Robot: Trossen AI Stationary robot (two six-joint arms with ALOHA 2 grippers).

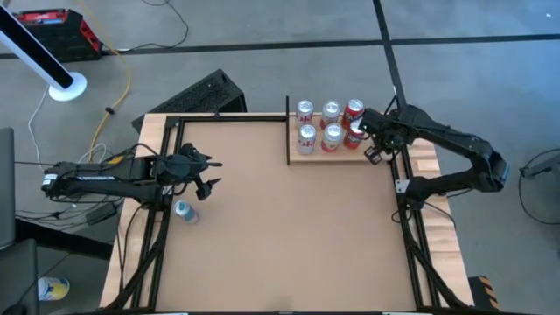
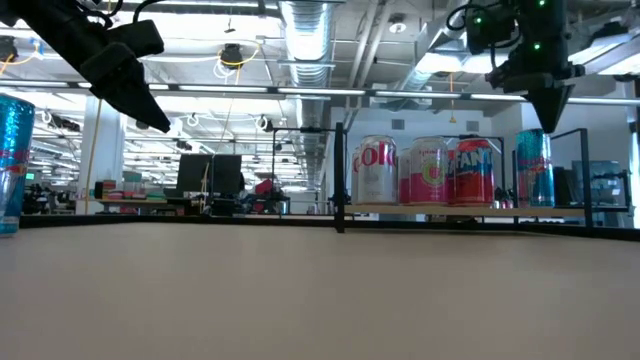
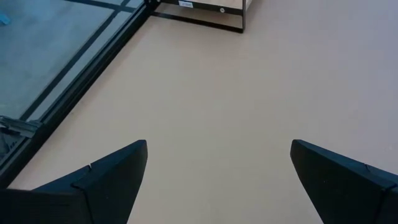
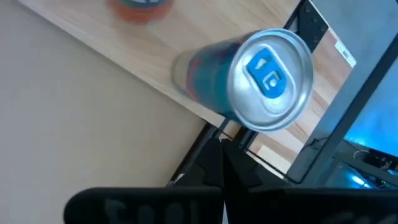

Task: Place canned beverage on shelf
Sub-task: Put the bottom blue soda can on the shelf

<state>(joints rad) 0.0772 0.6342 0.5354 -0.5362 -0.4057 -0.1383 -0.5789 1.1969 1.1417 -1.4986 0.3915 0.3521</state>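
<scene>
A blue can (image 4: 261,81) is seen upright at the right end of the shelf (image 1: 343,152), upper centre-right of the high view, beside other cans; the right gripper (image 1: 366,140) is held just above it, its jaws shut. At left, the left gripper (image 1: 210,172) is held with jaws wide apart and empty above the counter (image 1: 280,236), another blue can (image 1: 184,211) standing nearby.
</scene>
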